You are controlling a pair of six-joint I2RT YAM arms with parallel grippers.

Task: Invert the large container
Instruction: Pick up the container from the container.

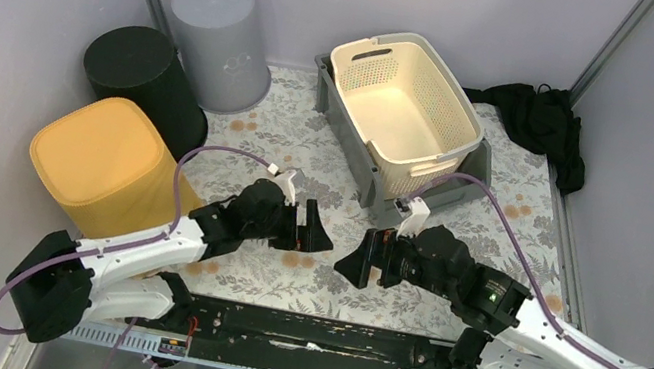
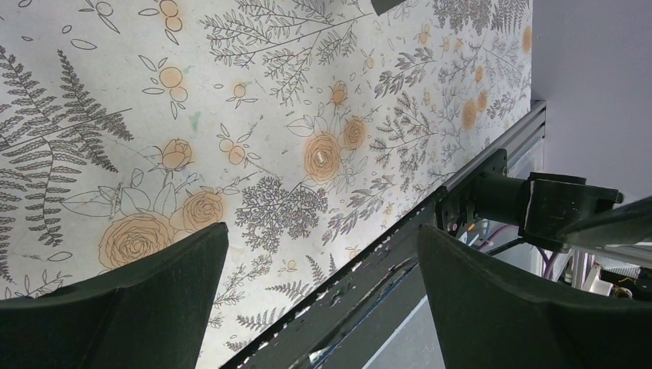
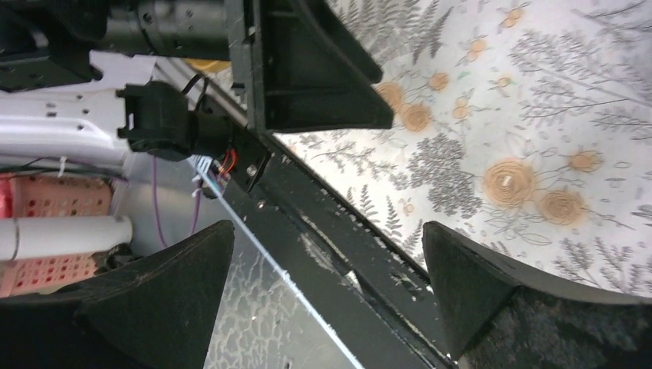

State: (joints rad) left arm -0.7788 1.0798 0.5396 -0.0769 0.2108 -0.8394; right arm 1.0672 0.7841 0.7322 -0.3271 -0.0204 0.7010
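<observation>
A cream perforated basket (image 1: 408,107) stands upright, mouth up and empty, nested in a larger grey tub (image 1: 348,143) at the back middle of the floral table. My left gripper (image 1: 316,231) is open and empty, low over the table's front middle; in the left wrist view (image 2: 323,231) only the floral cloth and the front rail lie between its fingers. My right gripper (image 1: 358,263) is open and empty just right of it, facing it. In the right wrist view (image 3: 329,227) the front rail lies between its fingers. Both are well short of the basket.
Three bins stand upside down at the left: yellow (image 1: 99,160), black (image 1: 144,76) and grey (image 1: 222,39). A black cloth (image 1: 542,121) lies at the back right. Walls close in both sides. The left gripper's finger (image 3: 307,69) shows in the right wrist view.
</observation>
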